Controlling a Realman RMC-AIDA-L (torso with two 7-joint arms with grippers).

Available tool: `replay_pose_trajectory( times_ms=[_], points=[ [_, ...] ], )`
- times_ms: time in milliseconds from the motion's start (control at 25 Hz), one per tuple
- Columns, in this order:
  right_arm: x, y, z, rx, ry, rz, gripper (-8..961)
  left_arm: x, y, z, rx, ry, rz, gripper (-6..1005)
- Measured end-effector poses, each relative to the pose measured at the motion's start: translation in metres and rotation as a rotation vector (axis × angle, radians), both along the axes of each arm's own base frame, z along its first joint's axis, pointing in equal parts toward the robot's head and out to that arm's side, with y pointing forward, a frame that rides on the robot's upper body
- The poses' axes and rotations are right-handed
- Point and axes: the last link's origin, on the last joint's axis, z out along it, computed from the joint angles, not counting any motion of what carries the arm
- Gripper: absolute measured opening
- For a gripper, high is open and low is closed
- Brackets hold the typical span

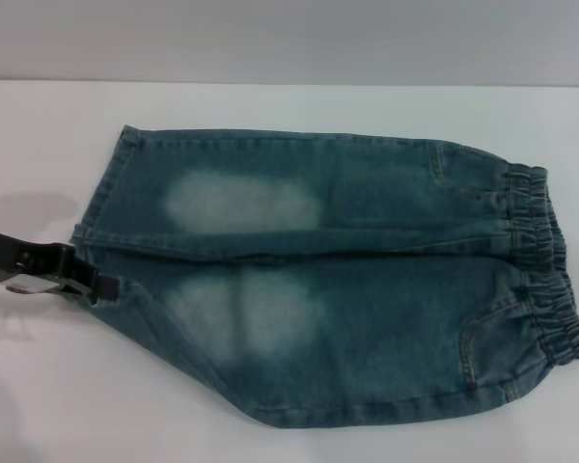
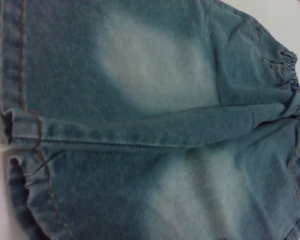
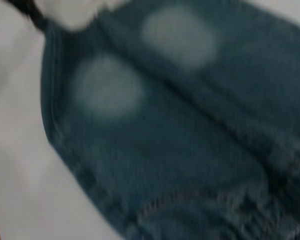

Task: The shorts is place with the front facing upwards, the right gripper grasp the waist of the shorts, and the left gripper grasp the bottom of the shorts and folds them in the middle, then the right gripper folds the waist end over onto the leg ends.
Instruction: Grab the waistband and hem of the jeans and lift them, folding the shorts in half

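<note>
**Left gripper at the leg hems of the spread shorts**

The shorts (image 1: 338, 280) lie flat on the white surface (image 1: 270, 106), front side up, stretched across the head view with the gathered elastic waistband (image 1: 545, 265) on the robot's right and the leg ends (image 1: 101, 227) on its left. Both legs lie side by side, touching along the inner seam, each with a pale faded patch near its middle. The far leg lies straight; the near leg has its outer hem corner drawn in toward the far leg, so its hem runs on a slant. Stitched pocket seams show close to the waistband.

The left gripper (image 1: 104, 285) reaches in from the left edge of the head view, low over the surface, its black fingertips holding the near leg's hem at its outer corner. The fingers sit narrow around the hem edge, pinching the denim there. The left wrist view looks along the legs from the hems (image 2: 27, 145) toward the waistband.

The right gripper itself shows in none of the views; its wrist view looks down on the shorts (image 3: 180, 130), with the left gripper (image 3: 37, 17) as a dark shape at the leg-end corner.
</note>
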Motion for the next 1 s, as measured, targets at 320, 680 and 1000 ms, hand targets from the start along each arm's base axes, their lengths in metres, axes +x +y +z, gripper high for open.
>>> replay_pose_trajectory(
  times_ms=[320, 680, 1000],
  points=[
    [-0.001, 0.008, -0.028, -0.087, -0.212, -0.047, 643, 0.002, 0.003, 0.003, 0.028, -0.011, 0.001, 65],
    [0.001, 0.013, -0.053, -0.105, -0.293, -0.039, 639, 0.005, 0.006, 0.003, 0.039, -0.022, -0.002, 70],
    [0.002, 0.015, -0.064, -0.120, -0.286, -0.033, 636, 0.014, 0.011, 0.000, 0.040, -0.043, -0.013, 74]
  ],
)
